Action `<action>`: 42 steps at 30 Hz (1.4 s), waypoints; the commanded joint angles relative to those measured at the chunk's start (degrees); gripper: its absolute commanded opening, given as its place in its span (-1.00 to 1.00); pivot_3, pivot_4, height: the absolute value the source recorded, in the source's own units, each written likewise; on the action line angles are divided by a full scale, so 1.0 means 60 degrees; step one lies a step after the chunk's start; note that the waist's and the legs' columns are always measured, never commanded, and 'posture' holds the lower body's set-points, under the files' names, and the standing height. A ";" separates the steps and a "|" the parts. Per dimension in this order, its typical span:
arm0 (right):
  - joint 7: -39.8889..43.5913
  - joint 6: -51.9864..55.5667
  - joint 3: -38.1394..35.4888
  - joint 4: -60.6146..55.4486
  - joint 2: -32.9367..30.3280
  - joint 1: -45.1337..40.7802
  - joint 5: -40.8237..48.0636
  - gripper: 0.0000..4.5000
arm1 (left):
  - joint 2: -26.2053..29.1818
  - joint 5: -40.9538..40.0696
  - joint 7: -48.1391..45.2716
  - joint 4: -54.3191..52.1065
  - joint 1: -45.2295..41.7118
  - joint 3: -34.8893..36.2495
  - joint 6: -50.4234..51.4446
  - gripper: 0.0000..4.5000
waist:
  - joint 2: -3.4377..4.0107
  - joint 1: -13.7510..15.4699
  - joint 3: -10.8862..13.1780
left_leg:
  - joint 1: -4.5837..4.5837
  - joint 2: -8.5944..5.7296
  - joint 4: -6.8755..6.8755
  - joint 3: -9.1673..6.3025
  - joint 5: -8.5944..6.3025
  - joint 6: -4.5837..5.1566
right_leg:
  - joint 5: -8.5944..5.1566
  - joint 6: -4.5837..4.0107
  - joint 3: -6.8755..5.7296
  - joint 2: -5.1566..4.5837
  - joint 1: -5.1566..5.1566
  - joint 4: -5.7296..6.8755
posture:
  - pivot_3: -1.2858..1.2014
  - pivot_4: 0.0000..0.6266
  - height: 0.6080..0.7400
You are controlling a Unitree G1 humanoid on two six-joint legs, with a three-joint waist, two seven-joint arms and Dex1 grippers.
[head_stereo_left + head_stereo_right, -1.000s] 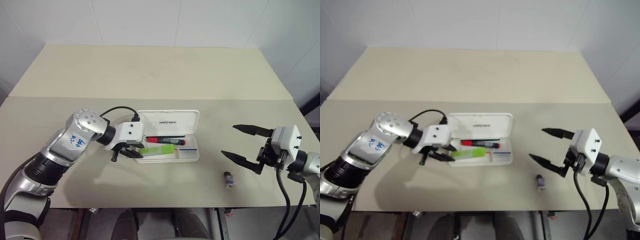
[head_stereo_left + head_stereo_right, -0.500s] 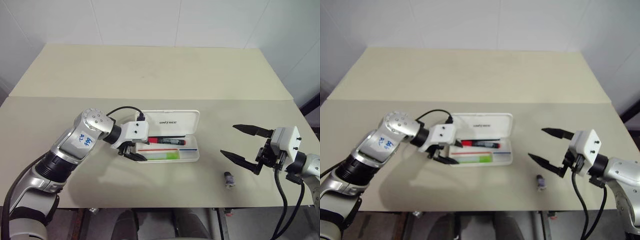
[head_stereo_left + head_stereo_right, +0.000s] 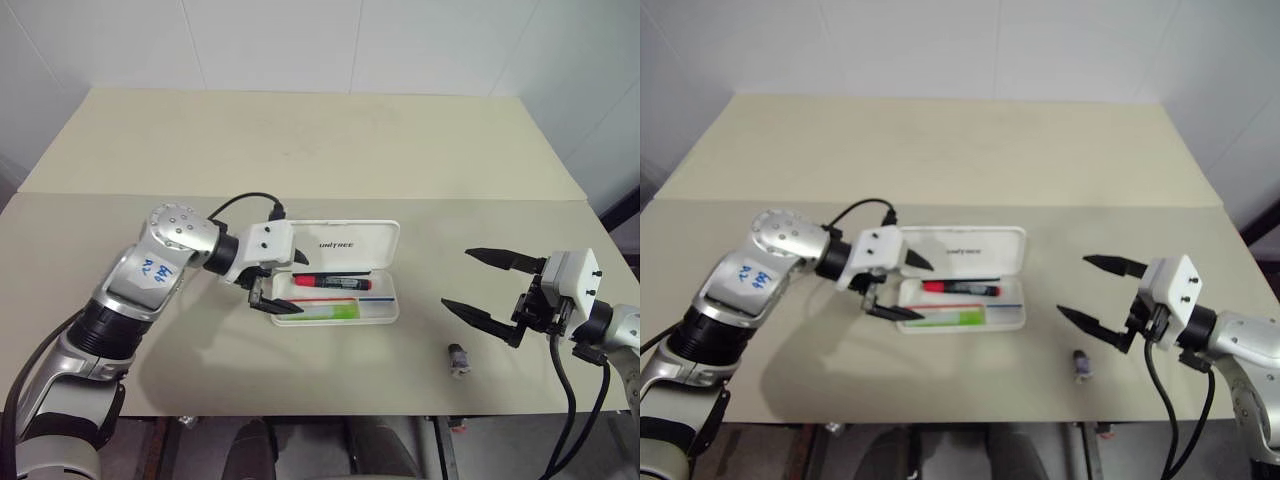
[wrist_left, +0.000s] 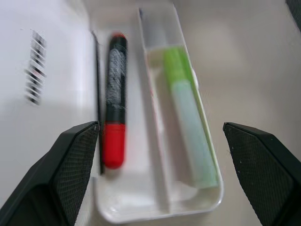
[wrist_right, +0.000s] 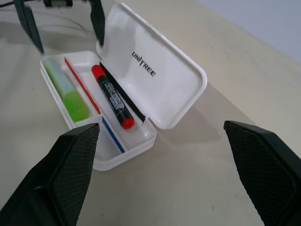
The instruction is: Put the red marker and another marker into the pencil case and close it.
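The white pencil case lies open at the table's middle, its lid tipped back. The red marker rests in the rear compartment along the hinge. The green marker lies in the front compartment, and the left wrist view shows the green marker beside the red marker. My left gripper hovers open over the case's left end, holding nothing. My right gripper stands open and empty well right of the case, pointing toward it.
A small dark grey stub lies near the front edge, just below my right gripper. The beige table stretches back to a white wall. Its front edge is in front of the case.
My left gripper opened and let go of the green marker, which now lies flat in the front compartment. The gripper then rose a little. The right arm has stayed put.
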 commanded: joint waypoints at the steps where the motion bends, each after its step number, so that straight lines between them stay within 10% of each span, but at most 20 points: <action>1: 0.0110 0.0454 -0.0348 -0.0028 -0.0363 0.0051 0.0284 1.00 | 0.0187 -0.0694 -0.0255 -0.0202 0.0252 0.0794 -0.0443 0.99 | 0.0000 -0.0005 0.0000 | 0.0001 0.0001 -0.0002 -0.0001 0.0000 0.0000 | 0.0000 0.0000 -0.0001 0.0000 0.0000 0.0000 | 0.03 -0.52 1.00; 14: -0.0079 0.3281 -0.2210 -0.0396 -0.2248 0.1551 -0.0145 1.00 | 0.0016 -0.2039 0.0019 -0.0825 0.1357 0.2100 -0.0887 0.99 | 0.0000 0.0041 0.0000 | 0.0003 0.0001 0.0001 -0.0001 -0.0003 0.0004 | -0.0009 -0.0016 -0.0002 -0.0005 0.0017 -0.0028 | 0.03 -0.52 1.00; 26: -0.1555 0.9593 -0.4031 -0.3344 -0.2699 0.2253 0.1118 1.00 | -0.0510 -0.1992 0.0009 -0.0287 0.1597 0.1691 -0.1454 0.99 | -0.0001 0.0012 -0.0001 | -0.0002 0.0002 -0.0014 0.0002 -0.0008 0.0011 | -0.0009 -0.0020 0.0001 -0.0007 0.0032 -0.0094 | 0.03 -0.52 1.00; 31: -0.2654 1.2917 -0.3782 -0.3977 -0.2019 0.0565 0.2640 1.00 | -0.0544 -0.1925 0.0044 -0.0095 0.1522 0.1576 -0.1666 0.99 | -0.0007 0.0007 -0.0003 | -0.0008 0.0008 -0.0014 0.0008 -0.0006 0.0015 | -0.0015 -0.0076 0.0003 -0.0012 0.0037 -0.0144 | 0.03 -0.52 1.00; 42: -0.8406 1.2513 -0.2883 -0.2536 -0.2076 0.0793 0.9118 1.00 | -0.0246 -0.2000 0.0200 -0.0418 0.1916 0.1776 -0.1597 0.99 | -0.0007 -0.0017 -0.0004 | -0.0025 0.0006 -0.0048 0.0015 -0.0027 0.0042 | 0.0008 -0.0038 0.0006 -0.0017 0.0036 -0.0197 | 0.03 -0.52 1.00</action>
